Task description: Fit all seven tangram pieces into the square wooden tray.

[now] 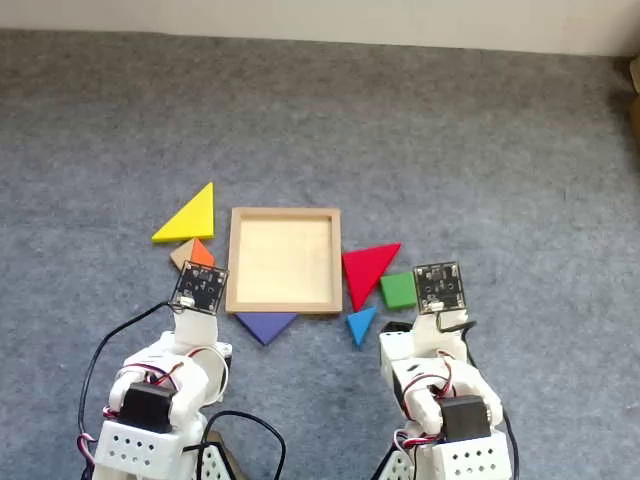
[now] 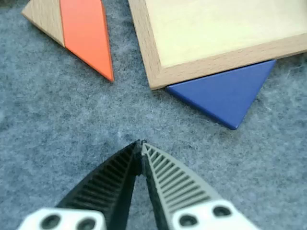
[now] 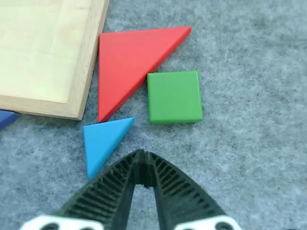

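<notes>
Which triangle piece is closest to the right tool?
The small light blue triangle, just off the tip of the right tool; the larger red triangle lies beyond it.

Grey carpet (image 1: 450, 130) meets a pale wall (image 1: 400, 20).

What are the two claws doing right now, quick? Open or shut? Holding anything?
Left gripper: shut, holding nothing.
Right gripper: shut, holding nothing.
</notes>
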